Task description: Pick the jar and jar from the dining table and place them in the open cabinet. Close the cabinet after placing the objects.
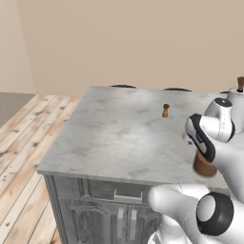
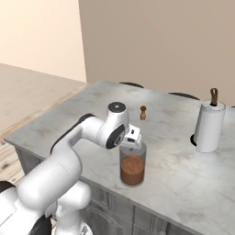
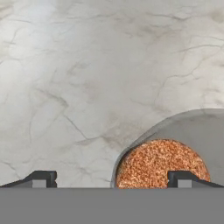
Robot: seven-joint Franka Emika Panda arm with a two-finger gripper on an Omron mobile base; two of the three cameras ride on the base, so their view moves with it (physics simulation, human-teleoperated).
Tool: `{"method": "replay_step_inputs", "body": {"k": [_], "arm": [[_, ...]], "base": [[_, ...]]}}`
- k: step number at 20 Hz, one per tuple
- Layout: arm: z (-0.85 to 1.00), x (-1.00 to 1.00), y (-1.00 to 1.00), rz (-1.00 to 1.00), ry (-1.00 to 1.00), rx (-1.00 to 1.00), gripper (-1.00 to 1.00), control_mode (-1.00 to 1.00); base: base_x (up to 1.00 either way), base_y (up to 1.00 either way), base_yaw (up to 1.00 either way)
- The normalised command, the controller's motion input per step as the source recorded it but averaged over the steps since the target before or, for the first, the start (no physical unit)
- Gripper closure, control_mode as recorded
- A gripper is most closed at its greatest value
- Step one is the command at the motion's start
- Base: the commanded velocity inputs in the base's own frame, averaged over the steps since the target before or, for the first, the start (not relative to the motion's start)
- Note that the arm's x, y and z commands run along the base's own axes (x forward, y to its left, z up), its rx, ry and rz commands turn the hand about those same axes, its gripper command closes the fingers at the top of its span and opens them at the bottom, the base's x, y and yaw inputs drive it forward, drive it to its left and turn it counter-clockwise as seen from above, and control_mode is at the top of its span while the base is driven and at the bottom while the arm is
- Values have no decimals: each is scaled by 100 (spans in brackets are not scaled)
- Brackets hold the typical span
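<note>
Standing on marble dining table, jar w/ reddish-brown filling.

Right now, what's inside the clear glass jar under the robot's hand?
The clear glass jar holds grainy reddish-brown filling, reaching partway up. The open hand hovers over its mouth, covering part of the rim. The very bottom can be seen.

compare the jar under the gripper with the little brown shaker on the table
The jar is clear glass with reddish-brown filling; the shaker is solid brown. The jar is much wider and taller. The jar stands near the dining table's front edge, the shaker farther back. Both are upright.
</note>
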Motion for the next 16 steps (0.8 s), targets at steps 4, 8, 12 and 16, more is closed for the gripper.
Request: {"method": "replay_step_inputs", "body": {"k": [4, 8, 12, 16], "arm": [[-17, 38, -4, 0, 0, 0, -100, -100], [-19, 25, -9, 0, 0, 0, -100, -100], [-18, 18, -19, 0, 0, 0, -100, -100], [-15, 7, -26, 0, 0, 0, -100, -100]], "base": [[0, 0, 0], [0, 0, 0], [0, 0, 0], [0, 0, 0]]}}
